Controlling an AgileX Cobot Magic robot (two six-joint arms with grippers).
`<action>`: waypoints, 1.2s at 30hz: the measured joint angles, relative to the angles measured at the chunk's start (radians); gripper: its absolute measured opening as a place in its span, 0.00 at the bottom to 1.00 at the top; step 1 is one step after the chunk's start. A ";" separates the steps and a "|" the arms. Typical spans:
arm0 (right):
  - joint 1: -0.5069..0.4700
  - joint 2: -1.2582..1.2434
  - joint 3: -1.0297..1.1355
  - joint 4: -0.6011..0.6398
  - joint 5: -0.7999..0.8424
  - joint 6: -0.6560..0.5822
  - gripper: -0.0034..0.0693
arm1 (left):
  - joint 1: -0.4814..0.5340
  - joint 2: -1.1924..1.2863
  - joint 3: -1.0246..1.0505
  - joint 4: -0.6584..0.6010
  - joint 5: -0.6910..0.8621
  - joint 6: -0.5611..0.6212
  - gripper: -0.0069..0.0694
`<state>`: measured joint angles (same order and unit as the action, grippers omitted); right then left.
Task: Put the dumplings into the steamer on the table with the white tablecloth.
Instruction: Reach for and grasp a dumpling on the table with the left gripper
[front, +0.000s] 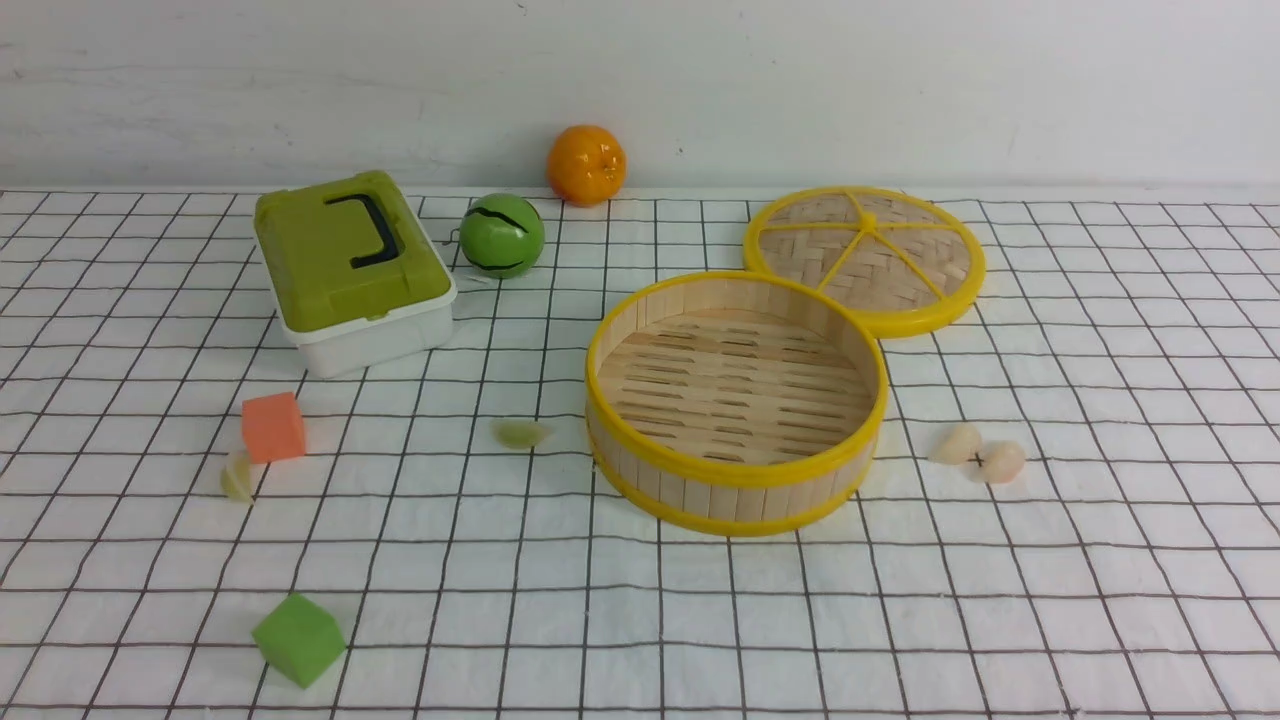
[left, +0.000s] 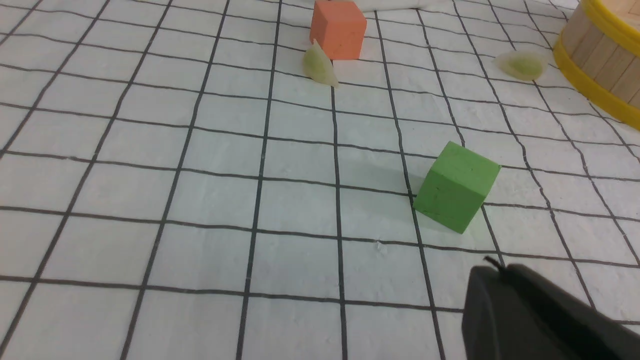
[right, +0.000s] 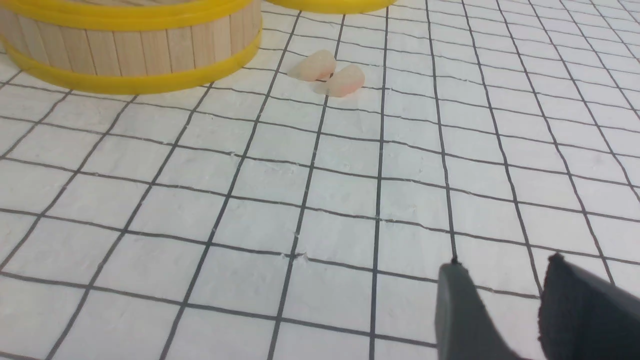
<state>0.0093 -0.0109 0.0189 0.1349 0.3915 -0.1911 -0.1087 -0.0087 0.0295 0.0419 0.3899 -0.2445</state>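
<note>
Filling hasn't begun: your steamer sits mid-table, 0 dumplings inside, 2 green dumplings and 2 pinkish dumplings left; your left gripper is closed, empty, your right gripper partly open, empty.

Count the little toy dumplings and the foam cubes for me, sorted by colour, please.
Pale green crescent dumplings: 2
Whitish-pink crescent dumplings: 2
Orange foam cube: 1
Green foam cube: 1
Total: 6
</note>
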 joint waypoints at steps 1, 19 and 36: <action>0.000 0.000 0.000 0.000 0.000 0.000 0.38 | 0.000 0.000 0.000 0.000 0.000 0.000 0.07; 0.000 0.000 0.000 0.000 0.000 0.000 0.38 | 0.000 0.000 0.000 0.002 0.000 0.000 0.08; 0.000 0.000 0.000 -0.100 -0.005 0.000 0.38 | 0.000 0.000 0.000 0.016 -0.420 0.000 0.10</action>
<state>0.0093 -0.0109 0.0189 0.0350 0.3865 -0.1911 -0.1087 -0.0087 0.0295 0.0576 -0.0297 -0.2445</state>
